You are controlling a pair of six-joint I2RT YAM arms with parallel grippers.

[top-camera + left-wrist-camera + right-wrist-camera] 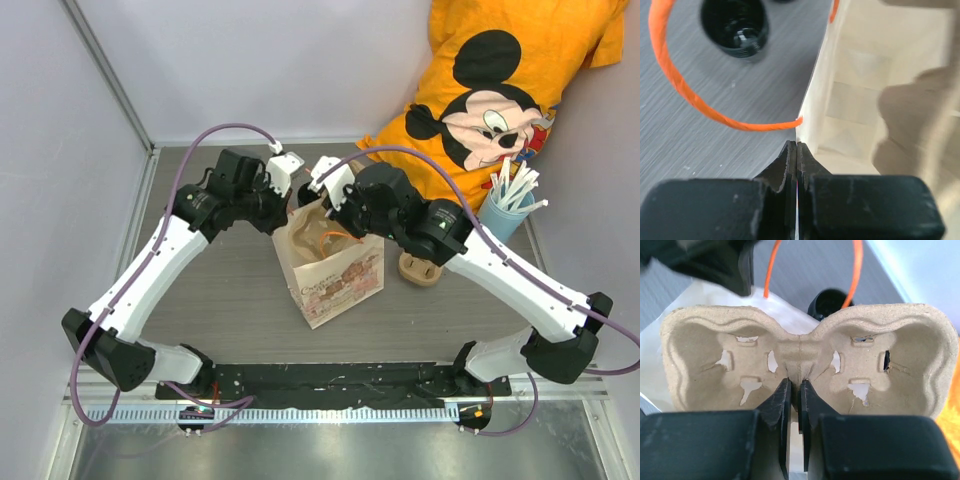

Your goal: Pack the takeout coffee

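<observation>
Both grippers are occupied, and the coming move turns on that. The left gripper has its jaws together, pinched on the rim of the brown paper bag, just beside where one orange handle joins the wall. The right gripper is clamped on the middle rib of the beige pulp cup carrier. It holds the carrier over the bag's open mouth, with nothing in its two wells.

The takeout coffee is not in the bag. It stands on the grey table, outside the wall that the left jaws pinch. In the left wrist view it lies ahead and to the left of the fingertips, beyond the handle loop. The right wrist view shows it past the carrier's top edge. It looks upright, its long axis vertical, but I cannot tell whether the lid is on. From above it is partly visible between the two wrists.

By my judgement the left arm is nearer, but it must release the rim before it can take the cup. The right arm would first have to place the carrier. The bag wall and the handle loops stand in the way of a straight reach. Well off to the right are a light blue cup of white straws and an orange shirt, apart from the work
</observation>
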